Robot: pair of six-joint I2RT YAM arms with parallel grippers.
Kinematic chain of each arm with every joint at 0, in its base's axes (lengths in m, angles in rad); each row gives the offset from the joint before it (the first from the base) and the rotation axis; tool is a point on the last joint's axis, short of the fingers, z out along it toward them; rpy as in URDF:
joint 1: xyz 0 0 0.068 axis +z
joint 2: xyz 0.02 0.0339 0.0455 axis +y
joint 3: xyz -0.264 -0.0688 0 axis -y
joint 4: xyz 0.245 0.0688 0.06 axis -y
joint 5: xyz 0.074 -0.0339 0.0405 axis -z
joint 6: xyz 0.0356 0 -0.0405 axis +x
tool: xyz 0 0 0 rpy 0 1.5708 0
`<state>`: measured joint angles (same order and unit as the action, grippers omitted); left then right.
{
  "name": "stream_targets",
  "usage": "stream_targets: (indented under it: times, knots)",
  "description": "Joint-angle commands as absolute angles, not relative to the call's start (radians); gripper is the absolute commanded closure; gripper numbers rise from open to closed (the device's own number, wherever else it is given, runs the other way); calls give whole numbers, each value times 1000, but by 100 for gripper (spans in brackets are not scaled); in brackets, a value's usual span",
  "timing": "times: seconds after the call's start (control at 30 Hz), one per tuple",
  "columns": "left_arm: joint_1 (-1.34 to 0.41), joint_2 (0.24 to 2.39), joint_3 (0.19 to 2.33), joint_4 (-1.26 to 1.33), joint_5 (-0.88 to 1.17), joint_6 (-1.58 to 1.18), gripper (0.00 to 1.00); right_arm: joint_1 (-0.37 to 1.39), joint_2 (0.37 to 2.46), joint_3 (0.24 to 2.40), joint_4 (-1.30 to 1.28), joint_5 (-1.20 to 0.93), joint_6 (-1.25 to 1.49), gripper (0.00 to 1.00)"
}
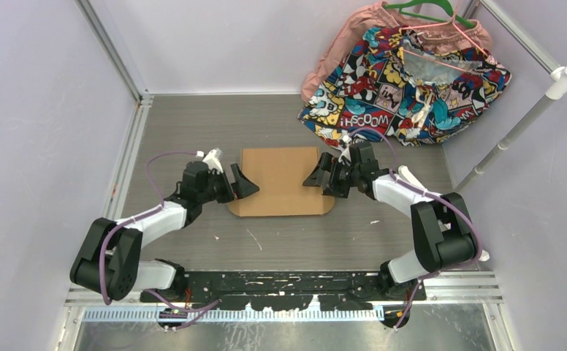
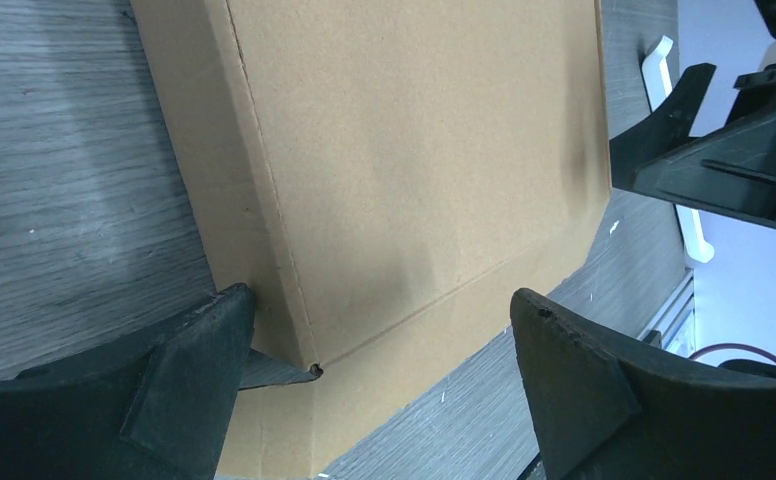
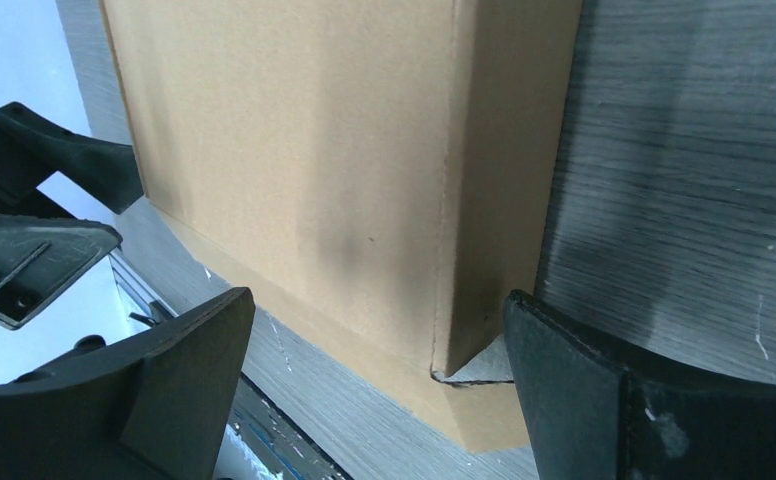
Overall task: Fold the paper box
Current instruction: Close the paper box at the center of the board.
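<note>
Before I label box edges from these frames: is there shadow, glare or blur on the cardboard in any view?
Top external: even light, the paper box sharp, no glare. Left wrist: soft grey shadow patches on the cardboard, background at right washed out. Right wrist: a similar smudge of shadow mid-panel, left background blown out white.

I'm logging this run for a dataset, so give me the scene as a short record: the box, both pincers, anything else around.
paper box: brown cardboard, lying flat in the middle of the table
left pincer: open, at the box's left edge
right pincer: open, at the box's right edge
held: nothing
contact with box: cannot tell
other: comic-print cloth, far right corner
</note>
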<state>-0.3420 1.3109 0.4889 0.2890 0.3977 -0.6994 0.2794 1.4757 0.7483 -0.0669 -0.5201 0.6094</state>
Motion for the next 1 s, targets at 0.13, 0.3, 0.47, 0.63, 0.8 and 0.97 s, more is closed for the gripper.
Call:
stream_targets:
  times: [0.13, 0.3, 0.47, 0.63, 0.8, 0.97]
  knots:
    - [-337, 1311, 484, 367, 444, -702, 0, 277, 1481, 751, 20, -570, 646, 0]
    - [-338, 1300, 486, 362, 456, -708, 0, 277, 1474, 761, 12, -589, 644, 0]
    - [-337, 1293, 479, 353, 465, -700, 0, 276, 1478, 759, 9, -593, 643, 0]
    - [-337, 1265, 490, 326, 478, -701, 0, 277, 1461, 769, 6, -597, 644, 0]
    - [-337, 1216, 517, 260, 481, -694, 0, 277, 1429, 789, -48, -608, 644, 0]
    - [-337, 1160, 541, 195, 484, -687, 0, 277, 1392, 811, -88, -619, 646, 0]
